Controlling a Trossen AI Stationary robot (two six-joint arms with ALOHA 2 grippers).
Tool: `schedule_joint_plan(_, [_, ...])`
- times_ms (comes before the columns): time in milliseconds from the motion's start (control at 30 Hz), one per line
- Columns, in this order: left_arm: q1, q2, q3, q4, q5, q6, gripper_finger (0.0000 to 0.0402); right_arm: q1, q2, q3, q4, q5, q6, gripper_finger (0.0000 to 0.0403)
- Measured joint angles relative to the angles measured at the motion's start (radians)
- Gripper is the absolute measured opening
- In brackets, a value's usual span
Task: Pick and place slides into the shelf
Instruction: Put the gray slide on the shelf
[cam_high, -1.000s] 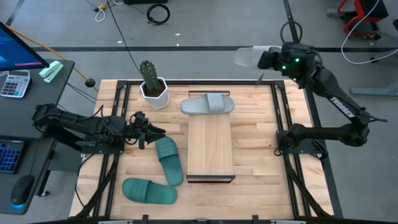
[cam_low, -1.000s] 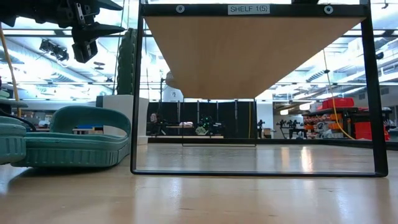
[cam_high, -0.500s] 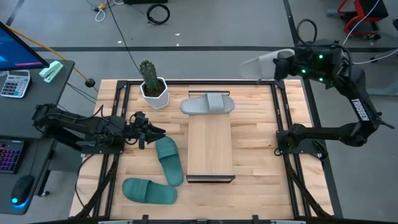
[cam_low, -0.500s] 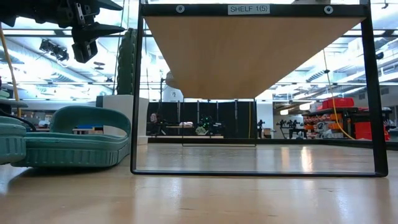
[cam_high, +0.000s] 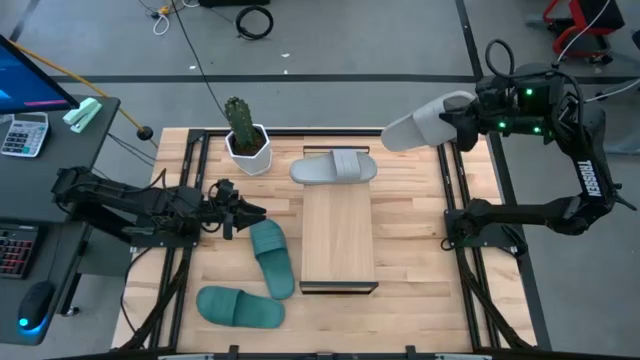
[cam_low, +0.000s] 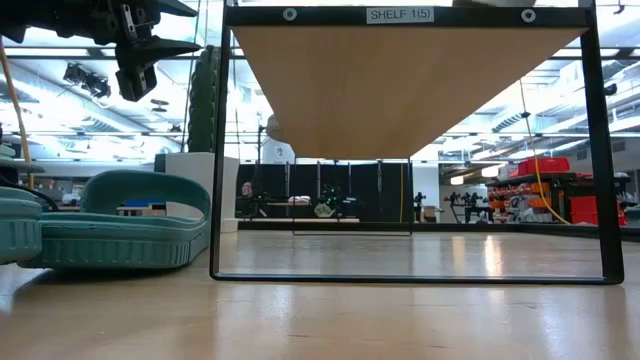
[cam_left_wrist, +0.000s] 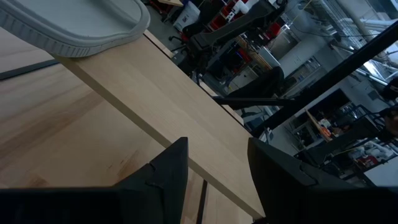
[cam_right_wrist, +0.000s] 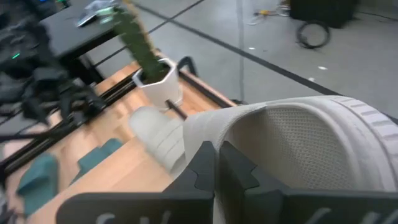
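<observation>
1. While the right gripper (cam_high: 462, 117) hangs in the air over the table's far right corner, its fingers are pinched tight on a grey slide (cam_high: 425, 122), gripped at the strap edge; the slide sticks out toward the table's middle, clear of the top.
2. 2nd grey slide (cam_high: 334, 167) lies crosswise on the shelf's (cam_high: 339, 235) far end.
3. Shelf stands mid-table, long axis running near to far. The plank top holds the 2nd grey slide and nothing sits under it in the low view.
4. 2 teal slides lie left of the shelf: one (cam_high: 271, 258) just beside it, angled; the other (cam_high: 240, 307) near the front edge, crosswise.
5. Left gripper (cam_high: 238, 212) hovers low at the table's left side, jaws part open, holding nothing, near the angled teal slide's far end.
6. Potted cactus (cam_high: 243, 134) stands at the far left, near the 2nd grey slide.
</observation>
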Motion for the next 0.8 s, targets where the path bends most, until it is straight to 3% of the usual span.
schedule_joint_plan(367, [0.000, 0.000, 0.000, 0.001, 0.000, -0.027, 0.0172, 0.000, 0.011, 0.000, -0.046, -0.075, -0.061, 0.0007])
schedule_joint_plan(800, [0.000, 0.000, 0.000, 0.001, -0.020, -0.027, 0.0172, 0.000, 0.011, 0.000, -0.051, -0.269, -0.070, 0.0007])
